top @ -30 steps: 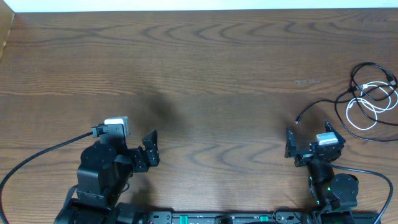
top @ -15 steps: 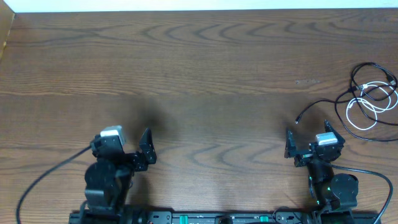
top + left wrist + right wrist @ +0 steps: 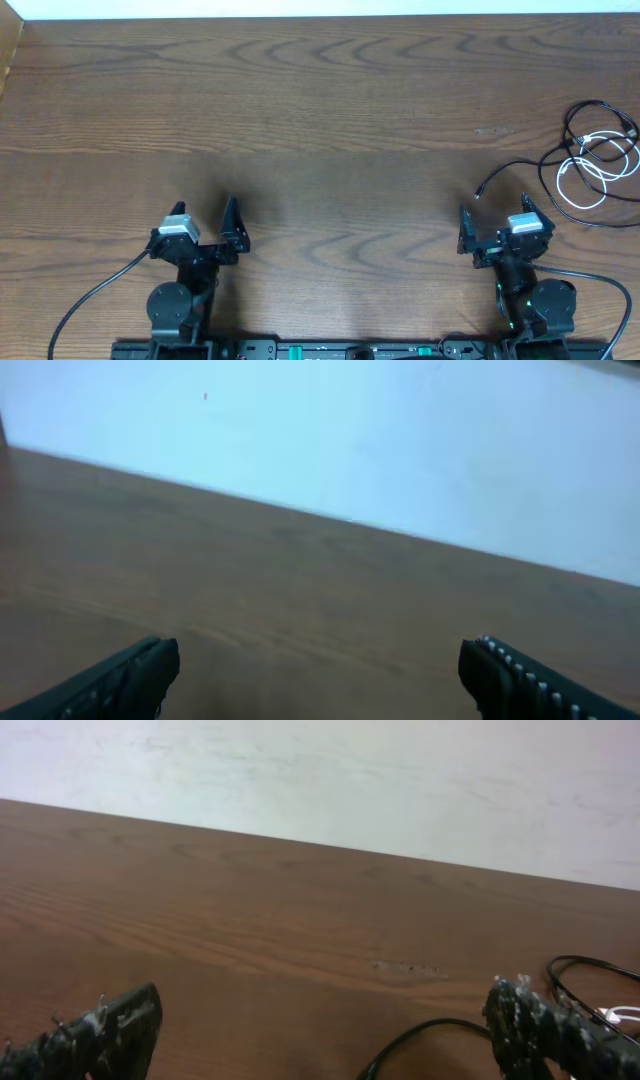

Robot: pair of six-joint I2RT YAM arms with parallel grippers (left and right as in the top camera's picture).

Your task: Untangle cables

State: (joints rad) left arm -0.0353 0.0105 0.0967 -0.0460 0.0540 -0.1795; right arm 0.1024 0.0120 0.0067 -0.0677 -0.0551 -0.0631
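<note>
The black cable and the white cable lie together in a loose tangle at the far right edge of the wooden surface. Their loops overlap and cross each other. The white loops sit mostly inside and below the black ones. One black strand trails out of the heap to the left and curves down, and its small plug end rests on the wood just ahead of the right claw.

In the right wrist view the same black strand arcs across the lower middle of the picture, between the two fingers. More black loop and a bit of white show beside the right-hand finger. Neither cable touches the claw.

The right claw sits low at the near edge of the surface, its jaws spread wide with nothing between them but bare wood and that strand lying further out.

The left claw is well apart from the cables, at the near edge on the other side of the surface. Its jaws are also spread wide and grip nothing. In the left wrist view, the left claw frames only brown wood running up to a pale wall. That view is somewhat blurred.
</note>
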